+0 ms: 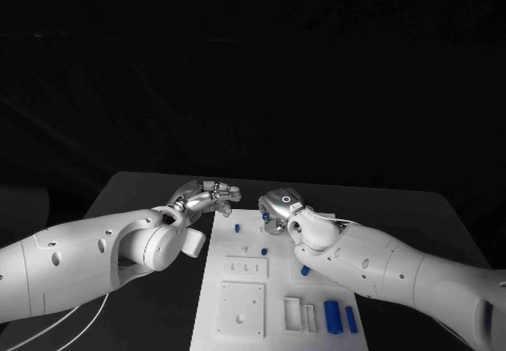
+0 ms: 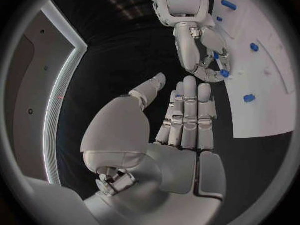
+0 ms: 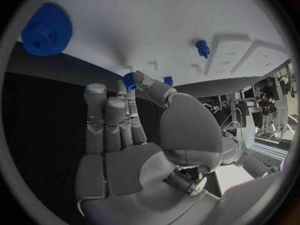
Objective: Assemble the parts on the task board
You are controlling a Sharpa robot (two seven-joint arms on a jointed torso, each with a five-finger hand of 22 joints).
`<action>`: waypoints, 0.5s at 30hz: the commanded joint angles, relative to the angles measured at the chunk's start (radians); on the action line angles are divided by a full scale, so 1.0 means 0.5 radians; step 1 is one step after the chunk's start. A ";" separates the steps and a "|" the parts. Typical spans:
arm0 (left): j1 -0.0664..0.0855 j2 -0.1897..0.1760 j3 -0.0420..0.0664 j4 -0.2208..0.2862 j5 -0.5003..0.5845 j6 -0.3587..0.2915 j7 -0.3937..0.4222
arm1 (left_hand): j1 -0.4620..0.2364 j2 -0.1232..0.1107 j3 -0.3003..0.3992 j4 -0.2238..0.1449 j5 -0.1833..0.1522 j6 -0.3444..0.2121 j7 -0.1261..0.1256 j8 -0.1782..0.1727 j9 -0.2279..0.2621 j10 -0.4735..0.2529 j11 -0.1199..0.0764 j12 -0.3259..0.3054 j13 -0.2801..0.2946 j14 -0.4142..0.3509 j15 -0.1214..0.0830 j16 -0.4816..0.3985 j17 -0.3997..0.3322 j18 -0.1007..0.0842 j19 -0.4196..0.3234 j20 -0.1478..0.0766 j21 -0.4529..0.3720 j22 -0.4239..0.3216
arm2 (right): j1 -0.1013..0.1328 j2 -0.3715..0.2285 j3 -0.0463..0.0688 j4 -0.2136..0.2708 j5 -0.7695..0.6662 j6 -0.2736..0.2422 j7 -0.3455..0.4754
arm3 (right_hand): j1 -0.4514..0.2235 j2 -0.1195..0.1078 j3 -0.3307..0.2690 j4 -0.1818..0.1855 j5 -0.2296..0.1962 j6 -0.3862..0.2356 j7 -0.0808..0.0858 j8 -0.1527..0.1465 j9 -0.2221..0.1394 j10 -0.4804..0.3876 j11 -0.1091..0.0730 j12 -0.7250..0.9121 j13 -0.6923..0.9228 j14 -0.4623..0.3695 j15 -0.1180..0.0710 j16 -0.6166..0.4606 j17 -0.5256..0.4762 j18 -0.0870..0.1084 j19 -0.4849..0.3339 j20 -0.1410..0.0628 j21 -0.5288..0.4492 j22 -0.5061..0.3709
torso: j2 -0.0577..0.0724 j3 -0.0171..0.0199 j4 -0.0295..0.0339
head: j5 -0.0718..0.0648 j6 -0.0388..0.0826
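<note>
1. Tabletop (image 1: 137, 190): black, carries the task board; both arms reach over it toward the far end.
2. Task board (image 1: 238, 252): white plate running near-to-far down the middle of the tabletop, with raised white blocks at its near end.
3. Left hand (image 1: 205, 196): just off the board's far-left corner, over bare tabletop. In the left wrist view its fingers (image 2: 190, 110) lie straight and side by side, thumb apart, nothing in it.
4. Right hand (image 1: 279, 208): over the board's far end, just right of the left hand. Thumb and a fingertip pinch a small blue part (image 3: 129, 80); the other fingers stand loosely extended.
5. Blue gear (image 3: 47, 32): toothed disc lying flat on the board, well apart from the right hand.
6. Two blue bars (image 1: 339, 316): side by side at the board's near-right corner.
7. Blue peg (image 1: 238, 227): standing on the board near its far-left end, between the two hands.
</note>
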 commanded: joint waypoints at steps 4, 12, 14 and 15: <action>0.010 -0.001 0.002 0.014 -0.006 0.025 0.011 | -0.026 -0.003 0.006 -0.004 -0.012 0.009 0.001 -0.009 0.002 -0.005 0.012 -0.011 -0.002 -0.015 0.003 0.008 -0.004 0.045 -0.005 -0.003 0.012 0.041 | -0.001 0.013 0.000 -0.001 -0.011 0.030 0.012 | 0.021 0.003 0.010 -0.001 0.005 0.015 -0.004 0.003 0.004 0.082 0.007 -0.001 0.020 -0.053 -0.051 0.010 -0.003 0.127 0.064 -0.080 0.009 0.035 | 0.012 -0.0022 0.010 | 0.008 -0.001; 0.023 -0.005 0.002 0.022 -0.006 0.022 0.009 | -0.027 -0.005 0.007 -0.006 -0.012 0.008 0.002 -0.011 0.003 -0.005 0.013 -0.013 -0.002 -0.016 0.004 0.009 -0.004 0.046 -0.006 -0.003 0.014 0.041 | -0.001 0.017 0.000 -0.009 0.030 0.032 0.035 | 0.020 0.002 0.015 0.000 0.005 0.013 -0.004 0.001 0.005 0.081 0.007 -0.003 0.020 -0.054 -0.051 0.011 -0.005 0.127 0.062 -0.080 0.009 0.035 | 0.016 -0.0041 0.007 | 0.029 -0.029; 0.024 -0.006 0.002 0.023 -0.006 0.022 0.009 | -0.027 -0.005 0.008 -0.006 -0.012 0.008 0.002 -0.011 0.003 -0.006 0.013 -0.013 -0.002 -0.016 0.004 0.009 -0.004 0.046 -0.006 -0.003 0.014 0.041 | -0.001 0.018 0.000 -0.011 0.027 0.032 0.037 | 0.020 0.001 0.017 0.000 0.005 0.013 -0.004 0.000 0.005 0.081 0.008 -0.004 0.020 -0.055 -0.050 0.011 -0.005 0.127 0.061 -0.080 0.009 0.035 | 0.018 -0.0040 0.006 | 0.032 -0.030; 0.025 -0.005 0.002 0.022 -0.006 0.023 0.009 | -0.027 -0.005 0.008 -0.006 -0.012 0.008 0.002 -0.011 0.003 -0.006 0.013 -0.013 -0.002 -0.016 0.004 0.009 -0.004 0.046 -0.006 -0.003 0.014 0.041 | -0.001 0.019 0.000 -0.010 0.030 0.030 0.038 | 0.020 0.001 0.018 0.001 0.005 0.013 -0.003 0.000 0.005 0.081 0.008 -0.005 0.020 -0.055 -0.050 0.011 -0.006 0.127 0.061 -0.079 0.009 0.035 | 0.019 -0.0042 0.006 | 0.033 -0.029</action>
